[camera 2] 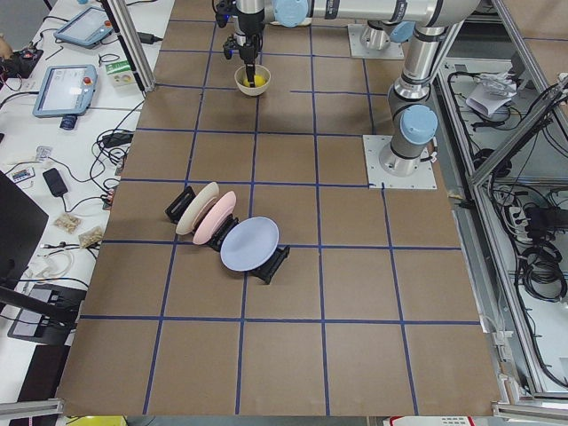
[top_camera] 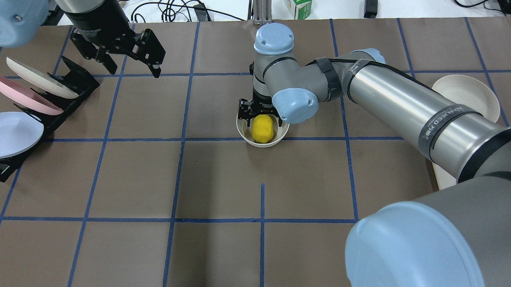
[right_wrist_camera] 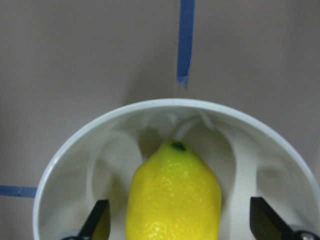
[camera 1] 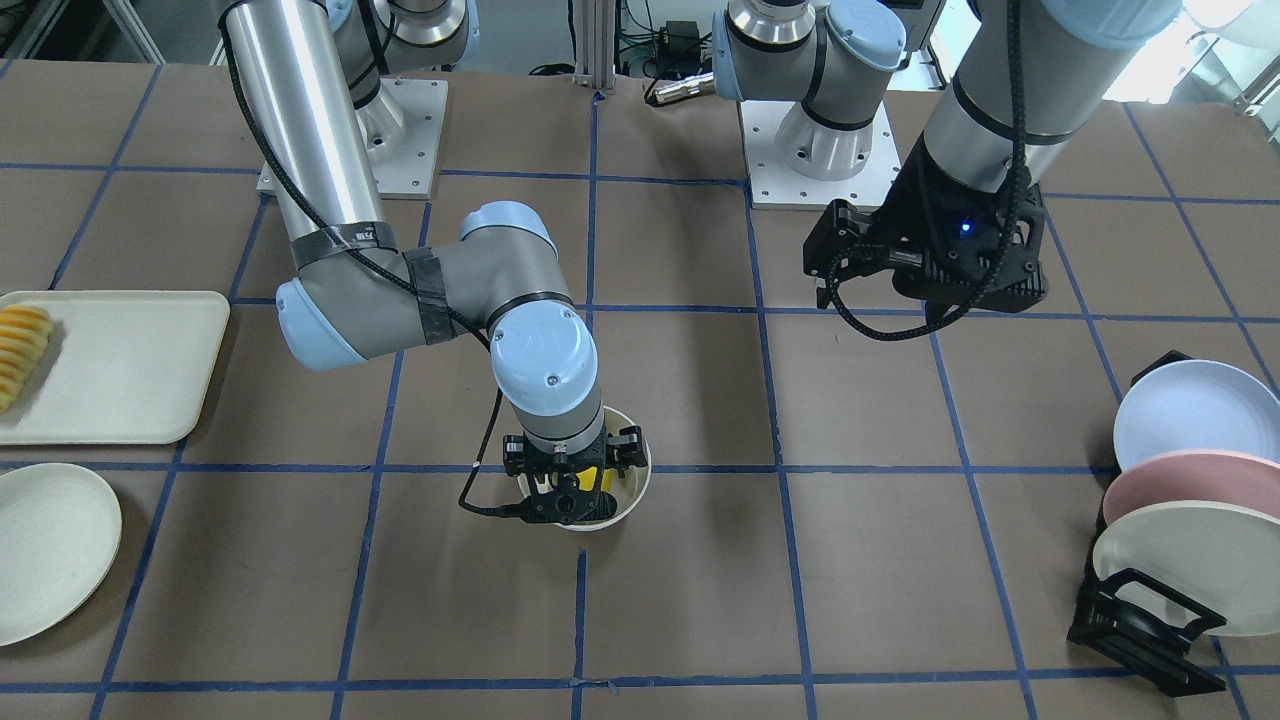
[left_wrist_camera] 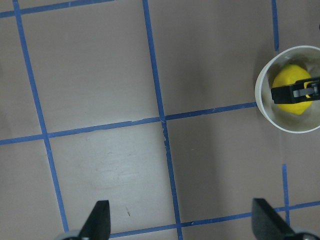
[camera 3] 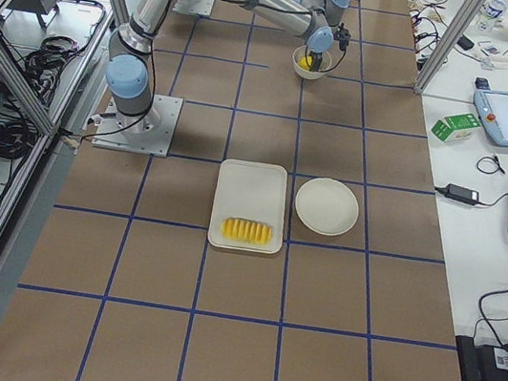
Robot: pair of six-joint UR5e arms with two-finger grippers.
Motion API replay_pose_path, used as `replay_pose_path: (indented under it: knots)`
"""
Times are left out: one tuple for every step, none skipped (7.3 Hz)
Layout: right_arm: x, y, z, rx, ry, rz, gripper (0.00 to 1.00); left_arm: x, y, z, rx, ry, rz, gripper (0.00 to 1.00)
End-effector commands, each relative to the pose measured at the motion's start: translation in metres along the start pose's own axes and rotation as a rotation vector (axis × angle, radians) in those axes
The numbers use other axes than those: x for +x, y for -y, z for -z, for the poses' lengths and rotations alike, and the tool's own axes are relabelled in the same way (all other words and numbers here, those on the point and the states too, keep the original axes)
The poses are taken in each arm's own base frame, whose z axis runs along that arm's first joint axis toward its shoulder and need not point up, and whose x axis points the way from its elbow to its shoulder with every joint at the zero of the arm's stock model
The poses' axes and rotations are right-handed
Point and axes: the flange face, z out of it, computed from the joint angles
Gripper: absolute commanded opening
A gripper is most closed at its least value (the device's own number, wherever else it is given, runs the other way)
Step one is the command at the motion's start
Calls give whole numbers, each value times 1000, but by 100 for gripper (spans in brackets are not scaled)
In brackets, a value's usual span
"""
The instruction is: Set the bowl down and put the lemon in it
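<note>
In the front-facing view, the deep round off-white bowl (camera 1: 632, 495) is set mid-table. The bright yellow oval lemon (camera 1: 591, 478) is held inside it, beneath the right gripper (camera 1: 572, 482). A ridged golden-yellow bread roll (camera 1: 22, 350) is carried on a rectangular cream tray (camera 1: 120, 360).

In the overhead view, the left gripper (top_camera: 131, 58) is held above the table near a black plate rack (top_camera: 80, 81).

In the right wrist view, the right gripper's fingers (right_wrist_camera: 99, 221) are spread either side of the lemon, clear of it.

In the left wrist view, the left gripper's fingers (left_wrist_camera: 100, 220) are spread wide, released.
</note>
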Motion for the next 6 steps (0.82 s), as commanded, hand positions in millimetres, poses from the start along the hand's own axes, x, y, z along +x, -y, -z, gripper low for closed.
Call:
replay_pose_path:
  knots:
    - [15, -10, 67, 52, 3, -17, 100, -1, 3, -4, -3, -1, 1, 100]
    - [41, -21, 115, 49, -24, -55, 100, 0, 3, -3, -1, -2, 1, 100]
    - [95, -25, 164, 69, -47, -141, 100, -1, 3, -5, -7, -3, 1, 100]
    - [141, -33, 207, 119, -39, -218, 100, -1, 8, -9, -2, -2, 1, 100]
    - [181, -30, 221, 134, -28, -262, 100, -1, 8, -8, 6, 1, 0, 100]
    - [194, -45, 247, 170, -51, -240, 100, -1, 7, -8, 5, 2, 0, 100]
